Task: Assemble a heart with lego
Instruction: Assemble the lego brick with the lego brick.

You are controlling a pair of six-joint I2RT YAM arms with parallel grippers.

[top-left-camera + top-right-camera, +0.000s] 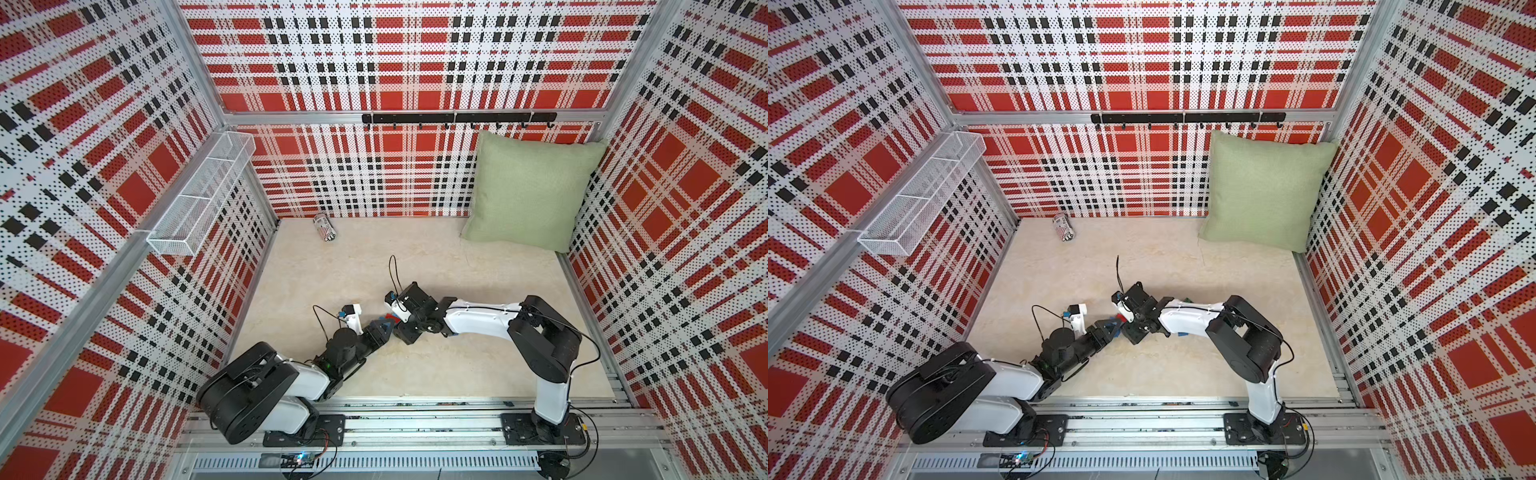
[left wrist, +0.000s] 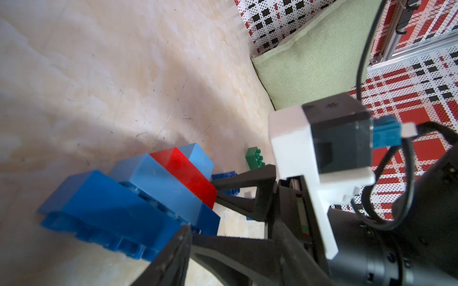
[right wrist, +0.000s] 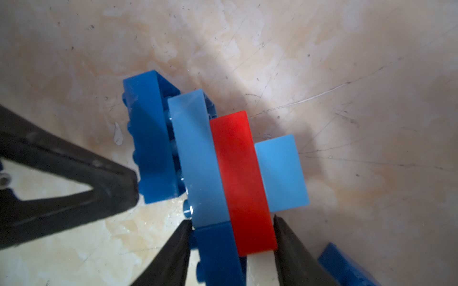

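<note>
Heart (image 3: 223, 173) part-built, smooth brick sides up, low over table (image 1: 415, 257), well apart from cushion (image 1: 532, 187).
Right tool (image 3: 231, 222) clamped across red and blue strips. Likely steadies the joints for pressing.
Left tool (image 2: 199, 206) half-spread and brackets heart's dark blue end. Contact unclear, cannot tell if gripping.
Loose green brick (image 2: 255, 158) lies between heart and cushion. Judged: not yet added.

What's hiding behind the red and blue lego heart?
Seen from the left wrist, a green brick lies on the table behind the heart. A dark blue brick lies there too, half covered by the right gripper. Anything directly behind the heart stays hidden.
</note>
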